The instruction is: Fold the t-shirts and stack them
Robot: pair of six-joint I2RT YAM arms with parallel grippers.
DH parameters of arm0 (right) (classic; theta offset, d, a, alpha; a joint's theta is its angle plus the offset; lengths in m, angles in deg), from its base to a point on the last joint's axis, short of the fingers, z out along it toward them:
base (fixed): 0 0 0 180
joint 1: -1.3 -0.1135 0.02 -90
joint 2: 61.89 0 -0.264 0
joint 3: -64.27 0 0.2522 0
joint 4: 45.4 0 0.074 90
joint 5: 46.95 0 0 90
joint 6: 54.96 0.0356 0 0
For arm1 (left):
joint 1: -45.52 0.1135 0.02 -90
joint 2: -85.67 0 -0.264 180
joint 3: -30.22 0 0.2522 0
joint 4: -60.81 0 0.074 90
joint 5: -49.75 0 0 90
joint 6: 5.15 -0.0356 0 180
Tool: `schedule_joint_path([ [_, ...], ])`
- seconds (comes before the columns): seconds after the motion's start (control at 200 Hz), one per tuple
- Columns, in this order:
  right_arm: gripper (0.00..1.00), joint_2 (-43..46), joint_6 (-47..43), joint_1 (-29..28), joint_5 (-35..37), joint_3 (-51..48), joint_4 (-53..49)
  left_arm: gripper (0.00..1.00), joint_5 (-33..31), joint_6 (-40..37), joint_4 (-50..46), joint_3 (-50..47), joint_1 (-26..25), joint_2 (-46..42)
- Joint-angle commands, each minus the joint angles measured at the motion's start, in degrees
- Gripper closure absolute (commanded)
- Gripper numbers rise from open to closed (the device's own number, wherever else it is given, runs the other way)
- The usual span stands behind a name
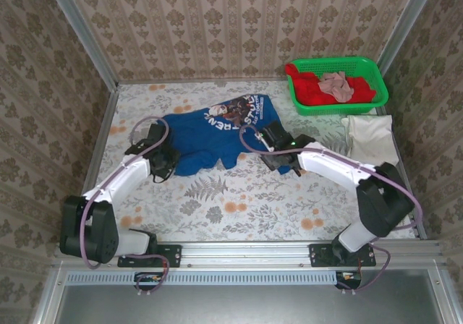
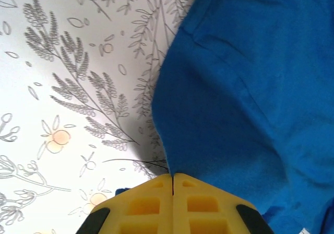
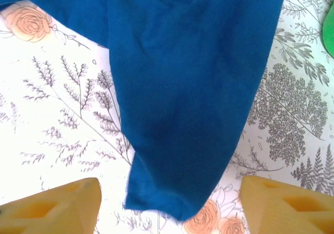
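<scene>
Over at the left, clamped shut with the left gripper (image 2: 172, 179) on the edge of the blue shirt (image 1: 210, 132), pinching it just off the table (image 1: 239, 194). Soft, light, floppy stuff by the look of it: bound to sag and drag, with no stiffness to push against. Best taken at hems, shoulders and corners, never mid-panel. Across the middle, spread out print-up but rumpled, not yet folded. Moving right, standing wide open with the right gripper (image 3: 168, 189), one yellow finger (image 3: 57, 205) either side of a blue corner, nothing held. Well placed to close on that corner. Plenty of bare table on the near side for folding toward the arms. Farther right, past the white shirt (image 1: 370, 137) at the table's right edge and the green basket (image 1: 336, 61) in the far corner. Walls close on three sides, so better to keep swings low and inward.
</scene>
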State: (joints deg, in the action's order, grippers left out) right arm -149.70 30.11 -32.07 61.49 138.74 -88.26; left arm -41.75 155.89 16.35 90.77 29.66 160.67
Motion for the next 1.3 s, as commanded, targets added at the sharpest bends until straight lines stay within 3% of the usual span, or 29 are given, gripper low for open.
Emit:
schedule_joint_path([
  [0.0,0.25,5.26,10.76,5.67,-7.45,-0.68,-2.09,1.00,0.34,-2.02,-1.17,-1.60,1.77,-1.57],
  [0.145,0.25,4.99,27.29,15.97,-19.17,0.25,-5.59,1.00,1.40,-3.73,-1.72,-1.65,4.10,-1.55],
  [0.23,0.30,3.84,34.03,20.79,-27.57,-0.43,-6.24,1.00,1.66,-4.55,-2.64,-1.26,4.94,-1.64],
  [0.38,0.43,1.18,34.87,22.28,-35.11,-1.03,-8.73,1.00,2.61,-5.83,-3.14,-0.83,6.27,-1.27],
  [0.48,0.57,-0.38,35.07,20.94,-34.35,-2.20,-10.07,1.00,3.46,-6.68,-3.19,-0.37,6.94,-0.44],
  [0.88,0.58,-14.15,34.35,10.79,-25.42,2.69,-13.59,1.00,4.49,-7.15,-3.36,-0.71,8.68,-0.54],
  [1.165,0.98,-18.10,36.22,11.85,-11.90,6.38,-15.88,1.00,4.92,-7.23,-3.05,-2.53,10.45,-2.21],
  [1.295,1.00,-16.47,36.21,13.62,-9.95,6.97,-15.20,1.00,5.28,-7.85,-3.37,-2.67,11.36,-2.58],
])
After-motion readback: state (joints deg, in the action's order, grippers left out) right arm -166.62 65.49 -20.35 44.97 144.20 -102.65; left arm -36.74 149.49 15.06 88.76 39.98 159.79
